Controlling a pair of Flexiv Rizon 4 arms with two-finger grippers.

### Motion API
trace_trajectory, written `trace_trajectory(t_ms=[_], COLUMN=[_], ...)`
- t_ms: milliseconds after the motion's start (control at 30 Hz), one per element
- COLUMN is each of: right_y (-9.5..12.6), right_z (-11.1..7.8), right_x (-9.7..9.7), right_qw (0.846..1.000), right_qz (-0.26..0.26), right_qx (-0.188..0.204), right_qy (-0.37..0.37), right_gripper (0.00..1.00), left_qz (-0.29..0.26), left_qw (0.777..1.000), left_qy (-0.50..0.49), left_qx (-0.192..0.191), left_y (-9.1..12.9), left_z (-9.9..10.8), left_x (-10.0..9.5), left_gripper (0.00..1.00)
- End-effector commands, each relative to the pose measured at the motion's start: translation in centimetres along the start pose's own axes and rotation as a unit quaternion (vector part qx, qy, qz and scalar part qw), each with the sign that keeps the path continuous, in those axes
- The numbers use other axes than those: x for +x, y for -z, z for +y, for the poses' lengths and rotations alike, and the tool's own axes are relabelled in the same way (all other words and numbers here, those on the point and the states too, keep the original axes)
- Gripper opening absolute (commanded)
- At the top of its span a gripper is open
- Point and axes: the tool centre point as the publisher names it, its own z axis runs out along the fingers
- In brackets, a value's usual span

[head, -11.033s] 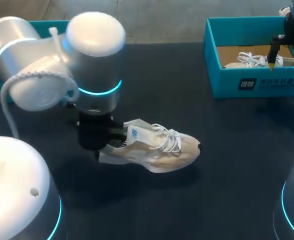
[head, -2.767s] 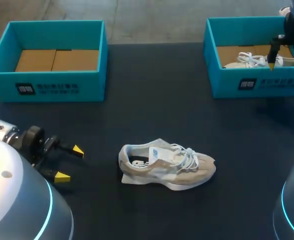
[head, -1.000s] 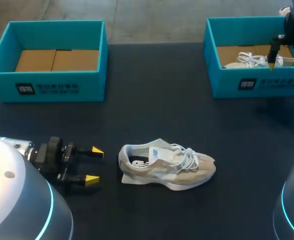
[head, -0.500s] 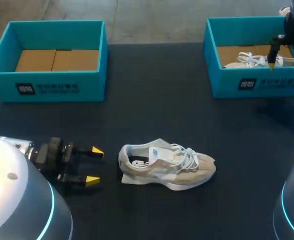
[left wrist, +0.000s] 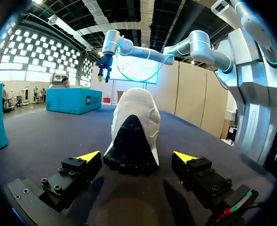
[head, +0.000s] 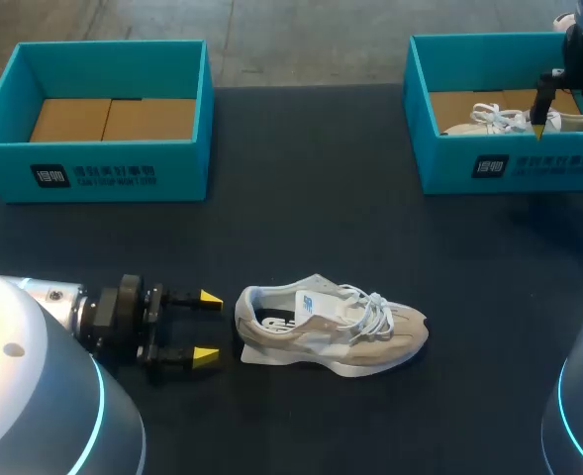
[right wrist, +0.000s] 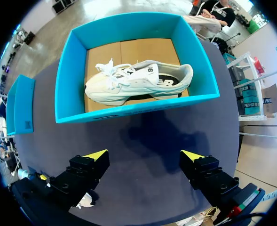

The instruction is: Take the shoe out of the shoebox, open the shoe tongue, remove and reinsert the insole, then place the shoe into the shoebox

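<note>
A beige shoe [head: 331,327] with white laces lies on its sole on the dark table [head: 311,198], toe to the right. Its tongue is raised and the heel faces my left gripper [head: 208,326]. That gripper is open, level with the table, its yellow tips just short of the heel. In the left wrist view the shoe's heel [left wrist: 131,136] stands right ahead of my left gripper [left wrist: 136,157], not touched. My right gripper [head: 570,127] hangs open above the table just in front of the right teal shoebox [head: 469,163]. In the right wrist view, my right gripper [right wrist: 145,157] is just short of that shoebox [right wrist: 129,110].
A white shoe [right wrist: 138,82] lies on its sole in the right shoebox. A second teal shoebox [head: 103,173] stands at the back left with only brown cardboard inside. Bare table lies between the two boxes and in front of the beige shoe.
My left gripper has come down, opened, and now sits close to the shoe's heel. The shoe it held has been set down on the table, and the right arm has not moved.
</note>
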Motion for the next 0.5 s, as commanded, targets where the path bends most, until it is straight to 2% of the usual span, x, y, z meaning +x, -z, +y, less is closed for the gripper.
trace_trajectory(t_ms=[33,500], right_y=[0.0,0.0], right_z=[-0.1,-0.1], right_x=[0.0,0.0], right_qw=[1.000,1.000], right_qz=[0.000,0.000], right_qx=[-0.001,-0.001], right_qy=[0.000,0.000], right_gripper=[1.00,1.00], left_qz=[0.000,0.012], left_qw=[1.000,1.000], left_qy=[-0.002,-0.008], left_qx=[0.003,0.011], left_y=[-0.3,-1.8], left_z=[0.2,-0.3], left_x=[-0.1,-0.3], left_gripper=[1.00,1.00])
